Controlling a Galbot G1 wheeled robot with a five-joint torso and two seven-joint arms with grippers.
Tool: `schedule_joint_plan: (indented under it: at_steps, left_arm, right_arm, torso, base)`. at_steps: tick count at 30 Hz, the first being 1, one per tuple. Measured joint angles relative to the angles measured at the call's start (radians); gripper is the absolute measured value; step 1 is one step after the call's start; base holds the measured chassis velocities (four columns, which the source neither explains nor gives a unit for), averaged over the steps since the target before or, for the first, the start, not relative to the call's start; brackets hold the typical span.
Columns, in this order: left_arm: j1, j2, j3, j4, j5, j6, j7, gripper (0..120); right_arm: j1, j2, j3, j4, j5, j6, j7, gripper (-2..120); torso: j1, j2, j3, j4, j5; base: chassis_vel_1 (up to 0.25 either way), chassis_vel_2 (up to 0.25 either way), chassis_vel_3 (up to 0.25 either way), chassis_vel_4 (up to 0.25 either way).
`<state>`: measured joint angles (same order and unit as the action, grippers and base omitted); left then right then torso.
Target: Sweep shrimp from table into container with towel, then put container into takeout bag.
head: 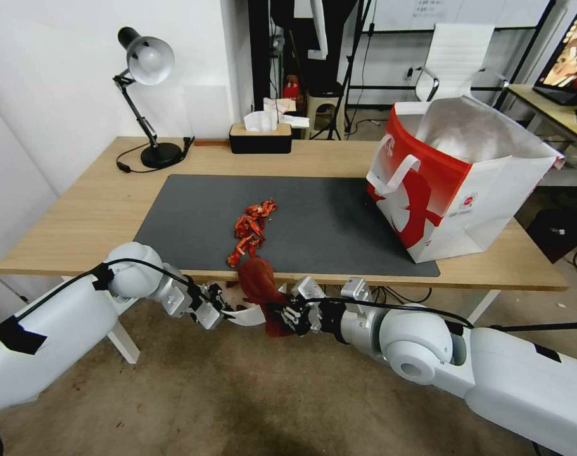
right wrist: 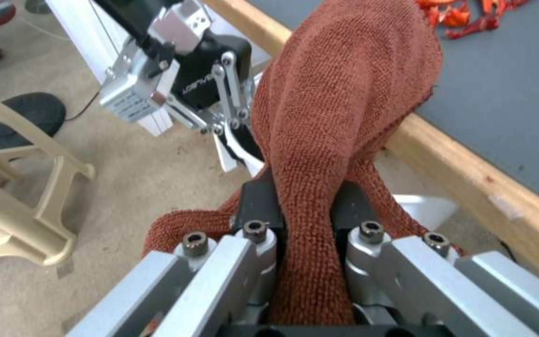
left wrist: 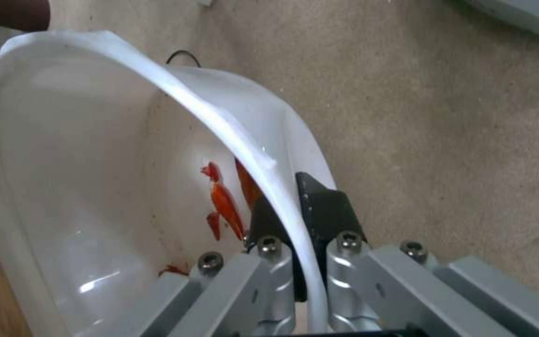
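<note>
Left gripper point(left wrist: 295, 220) pinching container point(left wrist: 95, 154) rim, right gripper point(right wrist: 304, 210) clamping towel point(right wrist: 338, 103), shrimp point(head: 250, 231) on table point(head: 79, 209)

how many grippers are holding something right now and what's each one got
2. The left gripper pinches the white container's rim just below the table's near edge. The right gripper beside it clamps the rust-red towel, which drapes up onto that edge.

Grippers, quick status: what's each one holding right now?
Left gripper: shut on the container rim, below the table edge.
Right gripper: shut on the towel.
</note>
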<state>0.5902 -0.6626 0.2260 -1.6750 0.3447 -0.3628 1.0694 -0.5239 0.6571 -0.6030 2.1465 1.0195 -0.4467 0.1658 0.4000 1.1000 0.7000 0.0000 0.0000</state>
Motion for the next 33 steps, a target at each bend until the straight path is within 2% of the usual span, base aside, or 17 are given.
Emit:
schedule_joint_plan:
  at_steps: [16, 26, 33]
  left_arm:
    - [0.012, 0.008, -0.001, -0.006, 0.002, 0.001, 0.001, 0]
    - [0.059, 0.014, -0.036, -0.013, 0.009, -0.002, 0.002, 0]
    - [0.079, 0.027, -0.061, -0.022, 0.009, -0.004, 0.002, 0]
  right_arm:
    - [0.033, -0.019, 0.136, 0.037, 0.092, 0.032, -0.005, 7]
    - [0.077, -0.004, 0.247, 0.0, 0.155, 0.14, -0.016, 7]
    - [0.106, 0.034, 0.258, -0.059, 0.157, 0.152, 0.011, 7]
  torso:
    - [0.0, 0.0, 0.0, -0.0001, 0.0]
    - [0.0, 0.0, 0.0, 0.0, 0.0]
    - [0.0, 0.0, 0.0, -0.0001, 0.0]
  base:
    - [0.0, 0.0, 0.0, 0.0]
    - [0.0, 0.0, 0.0, 0.0]
    - [0.0, 0.0, 0.0, 0.0]
